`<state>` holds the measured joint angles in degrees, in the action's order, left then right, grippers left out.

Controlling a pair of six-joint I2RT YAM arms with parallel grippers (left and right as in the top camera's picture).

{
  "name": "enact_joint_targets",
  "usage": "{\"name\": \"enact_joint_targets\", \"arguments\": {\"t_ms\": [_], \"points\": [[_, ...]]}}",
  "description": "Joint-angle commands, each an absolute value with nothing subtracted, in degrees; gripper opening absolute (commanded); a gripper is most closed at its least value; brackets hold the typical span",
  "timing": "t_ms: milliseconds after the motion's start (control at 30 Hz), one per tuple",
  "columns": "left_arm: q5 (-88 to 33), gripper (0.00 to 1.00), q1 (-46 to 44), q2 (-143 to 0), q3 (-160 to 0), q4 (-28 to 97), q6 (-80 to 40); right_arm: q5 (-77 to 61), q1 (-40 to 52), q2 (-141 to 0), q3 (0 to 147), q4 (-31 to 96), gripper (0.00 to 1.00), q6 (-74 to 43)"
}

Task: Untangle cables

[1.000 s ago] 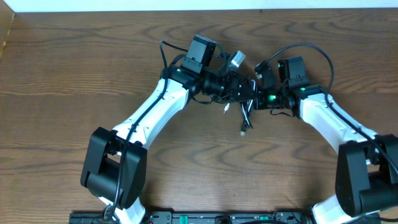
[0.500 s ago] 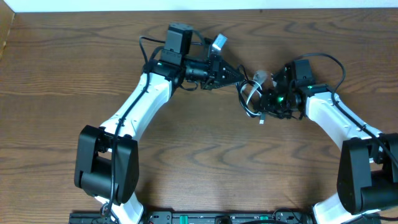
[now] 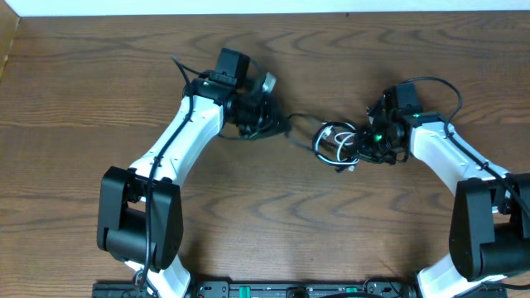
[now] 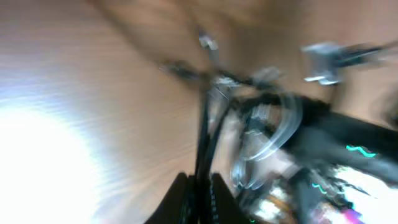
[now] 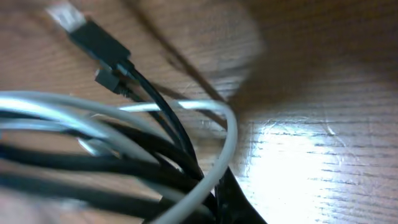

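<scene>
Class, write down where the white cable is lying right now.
In the overhead view the white cable sits coiled with the black cable slightly right of the middle of the table, directly at the right gripper.

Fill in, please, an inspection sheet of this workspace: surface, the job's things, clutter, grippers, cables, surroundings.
Surface: wooden table, bare brown wood.
Job's things: black cable and white cable looped together in a tangle mid-table; one black strand runs out toward the left arm.
Clutter: nothing seen.
Grippers: left gripper shut on the black cable; right gripper shut on the tangle.
Cables: thick arm wires arch over the wrists.
Surroundings: pale strip beyond the far edge.
</scene>
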<state>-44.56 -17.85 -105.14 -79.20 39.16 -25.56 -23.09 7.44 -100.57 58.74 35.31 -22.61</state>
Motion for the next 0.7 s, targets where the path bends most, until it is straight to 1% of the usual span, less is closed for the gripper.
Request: {"name": "enact_joint_targets", "arguments": {"t_ms": [0, 100, 200, 333, 433, 533, 633, 667], "points": [[-18.02, 0.07, -16.45, -104.27, -79.72, 44.03, -21.41, -18.63, 3.97, -99.63, 58.26, 36.84, 0.01, -21.69], [-11.62, 0.07, -16.03, -104.27, -79.72, 46.96, -21.39, -13.23, 1.5, -99.66, 58.26, 38.7, 0.01, -23.24], [-7.92, 0.07, -16.05, -104.27, -79.72, 48.86, -21.37, -8.49, 0.03, -99.66, 58.26, 40.14, 0.01, -24.43], [-6.31, 0.08, -16.08, -104.27, -79.72, 50.83, -19.84, -3.64, -0.56, -99.66, 58.26, 41.87, 0.01, -26.37], [-6.87, 0.07, -16.16, -104.27, -79.72, 51.64, -19.7, -6.79, -0.3, -99.66, 58.26, 41.23, 0.01, -24.91], [-11.31, 0.07, -16.78, -104.27, -79.72, 51.27, -19.27, -14.39, 0.99, -99.63, 58.26, 39.4, 0.01, -19.66], [-23.94, 0.07, -17.8, -104.27, -79.72, 48.71, -14.46, -17.85, 2.94, -99.61, 58.28, 37.47, 0.02, -16.86], [-30.81, 0.08, -18.28, -104.27, -79.72, 46.94, -12.64, -18.04, 3.99, -99.61, 58.28, 36.69, 0.02, -16.82]]}}
